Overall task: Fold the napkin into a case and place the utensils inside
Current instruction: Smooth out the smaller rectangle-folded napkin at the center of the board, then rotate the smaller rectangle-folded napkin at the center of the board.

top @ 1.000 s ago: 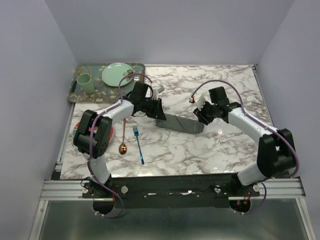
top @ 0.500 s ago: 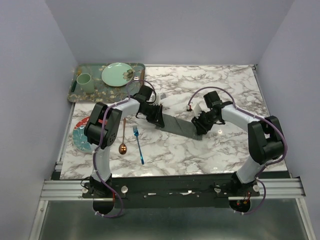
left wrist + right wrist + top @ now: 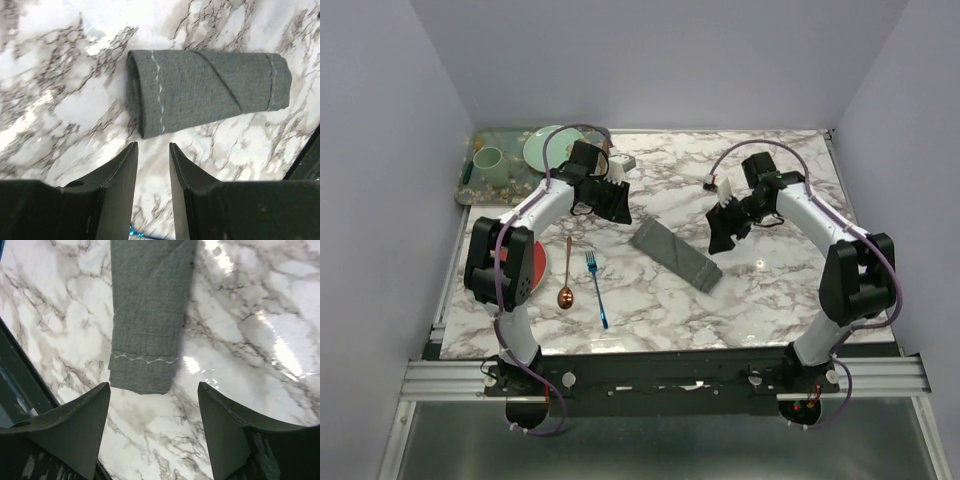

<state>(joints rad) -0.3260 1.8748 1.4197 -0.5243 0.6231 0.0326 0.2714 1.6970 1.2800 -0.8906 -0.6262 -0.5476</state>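
The dark grey napkin (image 3: 675, 255) is folded up long and narrow. It lies flat and slanted. The blue fork (image 3: 597, 290) and the copper spoon (image 3: 567, 270) lie side by side to its left, not touching it.

White-and-black arms (image 3: 545, 200), apparently purple cables (image 3: 735, 152)

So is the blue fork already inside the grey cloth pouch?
No, the fork lies on the table, well apart from the pouch.

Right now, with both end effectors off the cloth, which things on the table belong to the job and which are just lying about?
For the job: the folded grey case, the blue fork, the copper spoon.

Lying about: the patterned tray, the green cup and green plate on it, the red plate near the table's left edge.
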